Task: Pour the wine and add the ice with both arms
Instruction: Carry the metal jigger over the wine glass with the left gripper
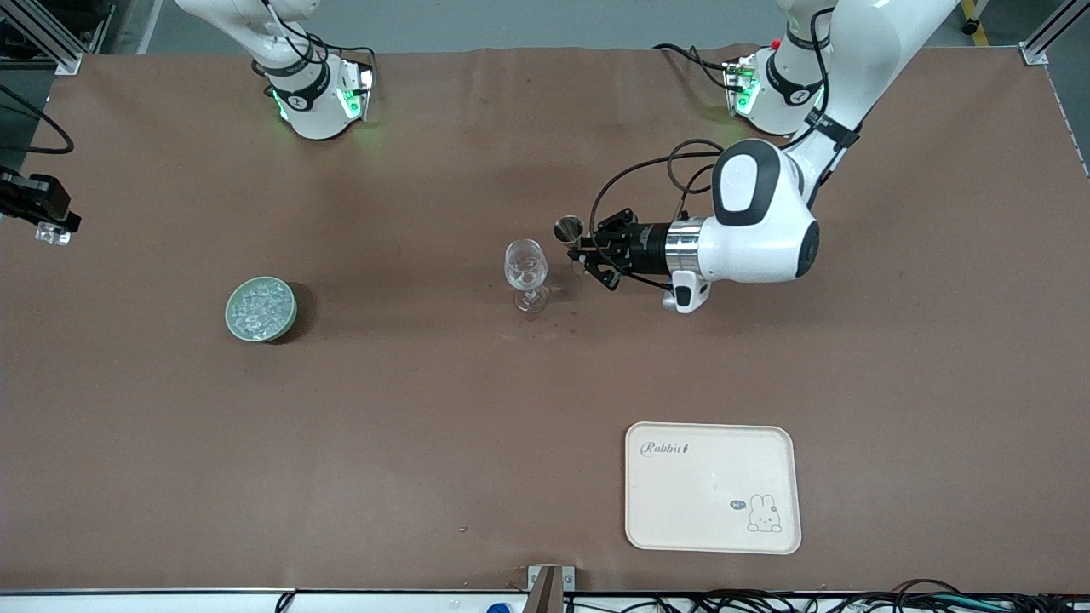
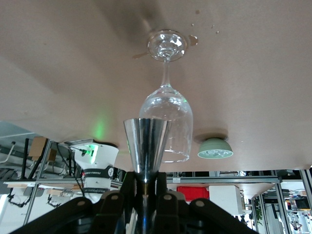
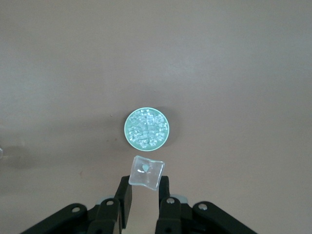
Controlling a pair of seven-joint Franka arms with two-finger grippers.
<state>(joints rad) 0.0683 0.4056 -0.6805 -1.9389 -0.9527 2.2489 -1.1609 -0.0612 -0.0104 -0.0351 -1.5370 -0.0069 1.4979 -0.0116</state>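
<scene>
A clear stemmed wine glass (image 1: 526,272) stands upright mid-table. My left gripper (image 1: 588,253) lies level beside the glass and is shut on a small conical metal measuring cup (image 1: 568,228). In the left wrist view the cup (image 2: 146,146) sits between the fingers of the left gripper (image 2: 146,183), close to the glass bowl (image 2: 165,117). A green bowl (image 1: 261,309) heaped with ice (image 1: 260,306) sits toward the right arm's end. My right gripper (image 1: 49,230) is high in the air, shut on one ice cube (image 3: 145,173). The bowl of ice (image 3: 146,127) shows far below the right gripper (image 3: 145,192).
A cream tray (image 1: 712,487) with a rabbit drawing lies nearer the front camera, toward the left arm's end. A few dark spots mark the brown table (image 1: 562,319) next to the glass foot. The two arm bases (image 1: 315,94) (image 1: 771,89) stand along the table's back edge.
</scene>
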